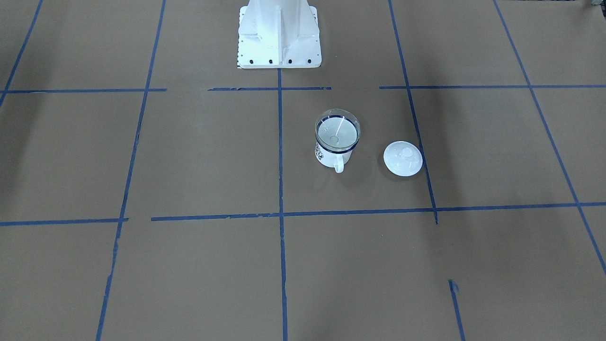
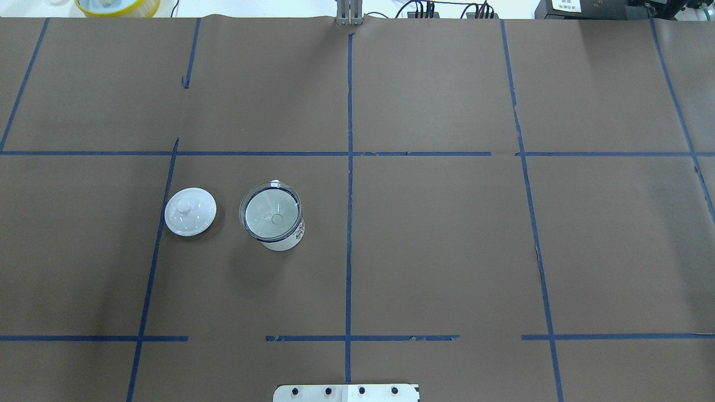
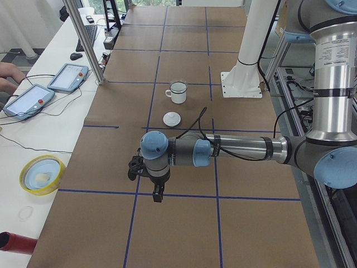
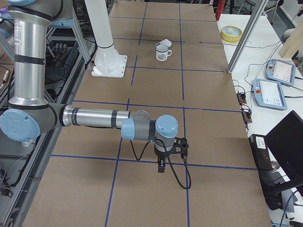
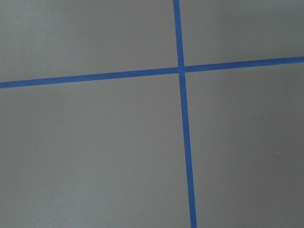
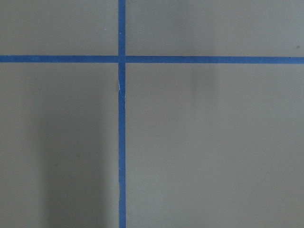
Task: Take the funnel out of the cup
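The clear funnel (image 1: 337,131) sits in the mouth of the white enamel cup (image 1: 330,156), which has a dark blue rim and its handle toward the operators' side. Both also show in the overhead view: the funnel (image 2: 270,213) and the cup (image 2: 288,238), left of the centre line. My left gripper (image 3: 158,195) hangs over the table's left end, far from the cup; it shows only in the side view, so I cannot tell whether it is open or shut. My right gripper (image 4: 161,168) hangs over the right end, and I cannot tell its state either. Both wrist views show only brown paper and blue tape.
A white domed lid (image 2: 190,211) with a knob lies on the table just left of the cup. The robot's white base (image 1: 278,33) stands at the near edge. A yellow bowl (image 3: 42,174) and teach pendants (image 3: 68,77) lie on the side bench.
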You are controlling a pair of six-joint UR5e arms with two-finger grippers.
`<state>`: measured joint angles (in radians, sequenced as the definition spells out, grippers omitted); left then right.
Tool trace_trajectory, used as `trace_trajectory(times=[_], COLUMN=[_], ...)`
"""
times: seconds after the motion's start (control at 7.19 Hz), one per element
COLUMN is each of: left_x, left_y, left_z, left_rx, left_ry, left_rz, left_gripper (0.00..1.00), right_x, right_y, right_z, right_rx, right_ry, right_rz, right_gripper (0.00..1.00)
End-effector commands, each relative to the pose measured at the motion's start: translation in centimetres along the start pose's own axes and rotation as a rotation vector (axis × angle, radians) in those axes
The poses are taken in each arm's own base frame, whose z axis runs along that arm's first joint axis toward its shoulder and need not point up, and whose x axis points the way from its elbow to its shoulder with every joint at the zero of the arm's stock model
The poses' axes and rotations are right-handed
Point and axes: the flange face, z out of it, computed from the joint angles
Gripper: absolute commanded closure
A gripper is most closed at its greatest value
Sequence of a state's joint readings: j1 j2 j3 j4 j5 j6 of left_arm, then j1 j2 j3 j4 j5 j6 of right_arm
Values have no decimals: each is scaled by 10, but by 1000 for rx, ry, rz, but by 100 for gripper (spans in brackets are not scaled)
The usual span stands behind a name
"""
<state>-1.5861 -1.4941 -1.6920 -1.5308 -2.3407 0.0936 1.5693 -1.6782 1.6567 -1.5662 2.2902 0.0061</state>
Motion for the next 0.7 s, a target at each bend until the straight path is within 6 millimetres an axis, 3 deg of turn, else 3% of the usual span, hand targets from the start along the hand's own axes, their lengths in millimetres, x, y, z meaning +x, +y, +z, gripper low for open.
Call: trace_trajectory(times=[0.0, 0.28, 0.56], left_x=[-1, 8, 32], left_y=[1, -9, -41], left_z=[0, -8, -36], left_rx=[0, 17, 73], left_ry=[-4, -5, -9], left_rz=[5, 15, 41], left_gripper=[0, 0, 0], right_x=[0, 0, 0], right_y=[0, 0, 0], right_z=[0, 0, 0], right_rx=[0, 0, 0], right_ry=[0, 0, 0], right_rz=[0, 0, 0], right_gripper=[0, 0, 0])
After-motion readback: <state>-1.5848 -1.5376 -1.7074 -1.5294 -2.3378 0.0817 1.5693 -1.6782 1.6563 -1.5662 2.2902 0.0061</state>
